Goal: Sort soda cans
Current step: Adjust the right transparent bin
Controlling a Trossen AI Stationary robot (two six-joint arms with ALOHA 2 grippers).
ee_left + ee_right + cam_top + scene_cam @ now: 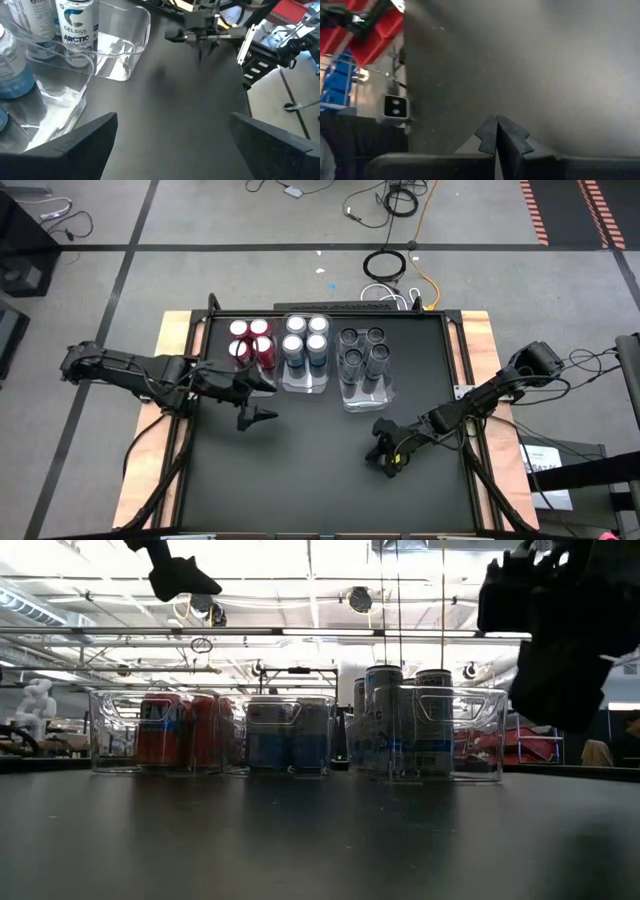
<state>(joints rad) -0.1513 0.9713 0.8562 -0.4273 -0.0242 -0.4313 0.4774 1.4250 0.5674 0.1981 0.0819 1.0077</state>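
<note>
The open left hand (262, 417), empty, hovers near the red cans (252, 345) and could knock their clear tray (243, 369); the right hand (385, 461) is closed.

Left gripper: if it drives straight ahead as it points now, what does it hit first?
Probably nothing close: the open left gripper faces bare black table. The right gripper lies farther along that line. Depth is unclear.

Three trays stand side by side in a row near the counter's (300, 480) far edge. The left tray (252, 367) holds four cans (251, 338); the middle tray (305, 383) holds four cans (306, 336), set toward its far end; the right tray (367, 396) holds four cans (363, 350). The counter's near half carries nothing else.
</note>
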